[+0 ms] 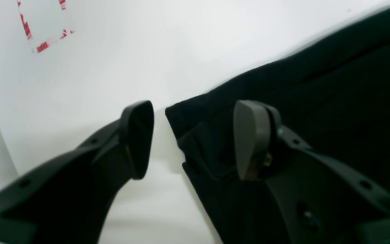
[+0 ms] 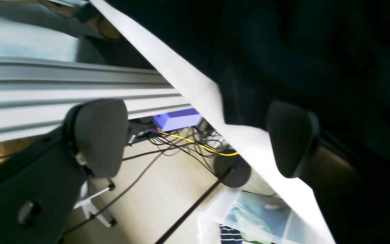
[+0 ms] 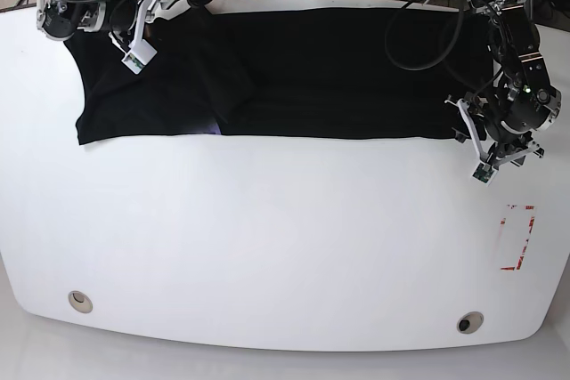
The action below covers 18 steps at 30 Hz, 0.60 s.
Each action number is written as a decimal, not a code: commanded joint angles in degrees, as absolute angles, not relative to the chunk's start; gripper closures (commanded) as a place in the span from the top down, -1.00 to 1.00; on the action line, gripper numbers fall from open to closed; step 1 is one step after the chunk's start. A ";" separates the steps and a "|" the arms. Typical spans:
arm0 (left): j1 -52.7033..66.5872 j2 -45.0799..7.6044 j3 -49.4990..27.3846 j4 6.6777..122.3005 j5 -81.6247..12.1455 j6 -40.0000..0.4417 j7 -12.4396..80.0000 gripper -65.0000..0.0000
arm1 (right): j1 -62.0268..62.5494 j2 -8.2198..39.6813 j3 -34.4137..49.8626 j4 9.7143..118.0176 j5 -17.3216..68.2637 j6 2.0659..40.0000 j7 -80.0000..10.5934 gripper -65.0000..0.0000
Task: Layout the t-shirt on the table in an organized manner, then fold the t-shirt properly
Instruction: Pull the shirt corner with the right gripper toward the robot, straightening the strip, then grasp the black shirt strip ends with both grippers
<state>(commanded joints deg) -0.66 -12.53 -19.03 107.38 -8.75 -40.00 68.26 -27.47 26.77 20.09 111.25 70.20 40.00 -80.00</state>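
Observation:
The black t-shirt [image 3: 294, 73] lies spread as a wide band along the far part of the white table [image 3: 285, 246]. Its left end is rumpled. My left gripper [image 1: 195, 139] stands open at the shirt's right lower corner [image 1: 188, 122]: one finger [image 1: 252, 139] is over the cloth, the other [image 1: 137, 139] over bare table. My right gripper [image 2: 196, 135] is open at the table's far edge [image 2: 195, 88]. One of its fingers [image 2: 293, 135] is over the t-shirt [image 2: 283, 51], the other [image 2: 100, 135] beyond the edge, above the floor.
A red tape rectangle [image 3: 531, 218] marks the table's right side, also seen as red tape [image 1: 42, 46] in the left wrist view. Two grommet holes [image 3: 80, 301] [image 3: 469, 322] sit near the front edge. Behind the table are an aluminium rail [image 2: 63, 88], cables [image 2: 181, 142] and a plastic bin [image 2: 256, 217].

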 joint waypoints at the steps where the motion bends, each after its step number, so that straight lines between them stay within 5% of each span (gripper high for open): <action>1: -0.48 -12.18 -19.03 107.38 -8.75 -40.00 68.26 0.09 | -26.51 26.77 20.18 111.16 70.11 40.00 -80.00 0.95; 5: 0.40 -9.36 -19.12 108.79 -8.75 -40.00 68.44 0.08 | -24.13 26.42 20.18 111.08 69.49 40.00 -80.00 0.90; 9: 3.82 -7.43 -19.12 112.04 -8.75 -40.00 68.44 0.08 | -23.25 26.24 20.09 111.08 67.47 40.00 -77.67 0.60; 18: 12.26 -2.07 -20.09 113.98 -8.48 -40.00 68.26 -0.42 | -19.38 22.02 22.02 111.08 50.77 40.00 -76.88 -0.64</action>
